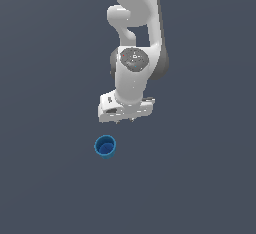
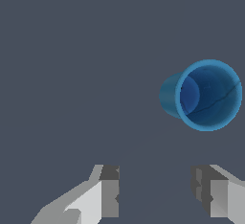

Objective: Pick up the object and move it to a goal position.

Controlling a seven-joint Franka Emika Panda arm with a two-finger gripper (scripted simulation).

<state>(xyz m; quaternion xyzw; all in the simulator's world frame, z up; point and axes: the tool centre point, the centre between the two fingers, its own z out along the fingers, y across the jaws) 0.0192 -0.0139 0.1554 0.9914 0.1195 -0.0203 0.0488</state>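
Now, your gripper (image 1: 125, 122) hangs w/ fingers (image 2: 109, 192) spread apart, nothing btwn them, blue cup (image 1: 105, 146) sits upright on the dark grey floor (image 1: 45, 178), near the gripper but apart, off toward the exterior view's left of it, hollow inside showing.

plain dark grey-blue floor (image 1: 45, 188)

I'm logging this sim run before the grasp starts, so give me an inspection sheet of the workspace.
Surface: plain dark grey floor, no marks.
Job's things: blue cup standing upright, hollow inside showing, apart from the gripper.
Clutter: nothing seen.
Grippers: white gripper open, holding nothing, off to the exterior view's right of the cup; fingers spread with bare floor between them.
Cables: nothing seen.
Surroundings: nothing seen; no goal marker visible.
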